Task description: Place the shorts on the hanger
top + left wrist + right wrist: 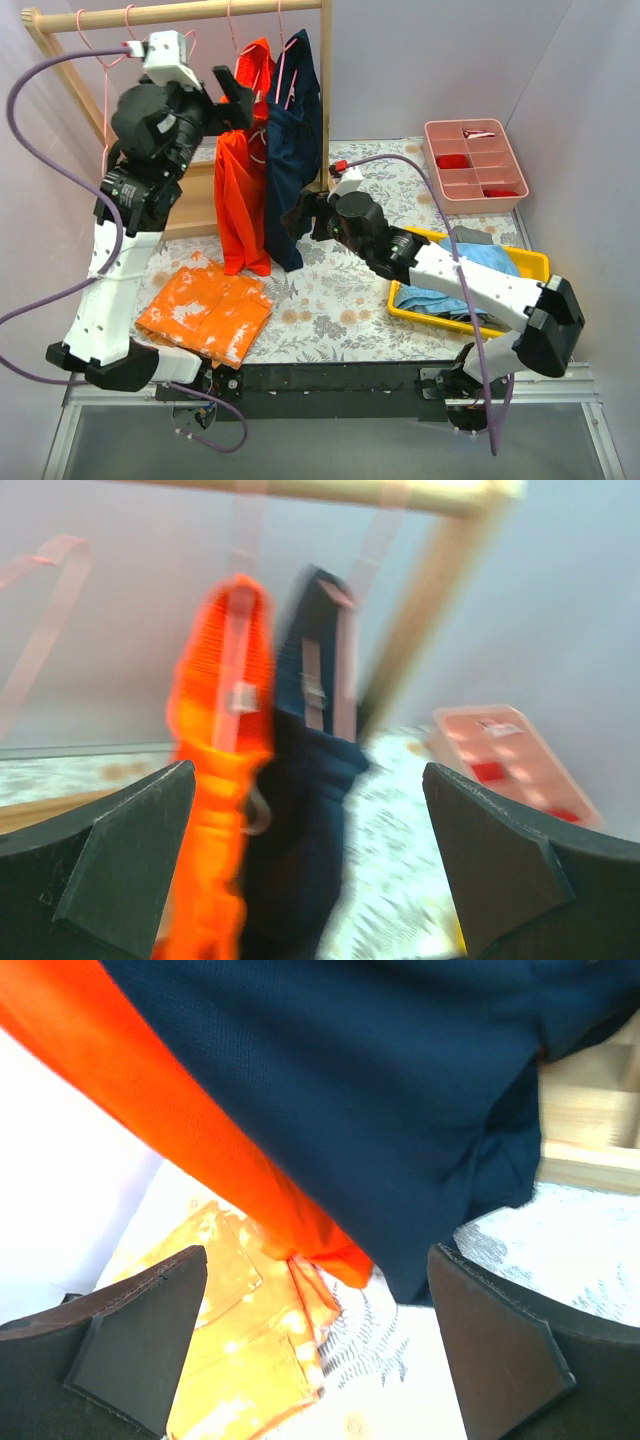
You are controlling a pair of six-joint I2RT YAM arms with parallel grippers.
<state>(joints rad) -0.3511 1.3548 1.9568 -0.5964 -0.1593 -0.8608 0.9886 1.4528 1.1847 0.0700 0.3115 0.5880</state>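
The red-orange shorts (240, 195) hang from a pink wire hanger (231, 30) on the wooden rack, beside a dark navy garment (293, 150). My left gripper (238, 100) is open and empty, level with the top of the shorts and just to their left. In the blurred left wrist view the shorts (218, 770) and hanger (238, 630) show ahead of the left gripper (315, 865). My right gripper (298, 218) is open and empty at the navy garment's lower edge. In the right wrist view, the shorts (180, 1110) hang above and beyond the right gripper (320, 1355).
An orange cloth with white speckles (205, 310) lies on the table at front left and also shows in the right wrist view (240, 1345). A pink compartment tray (505, 160) stands back right. A yellow bin (535, 262) with blue cloth sits at right. Spare pink hangers (95, 45) hang on the rack pole (200, 12).
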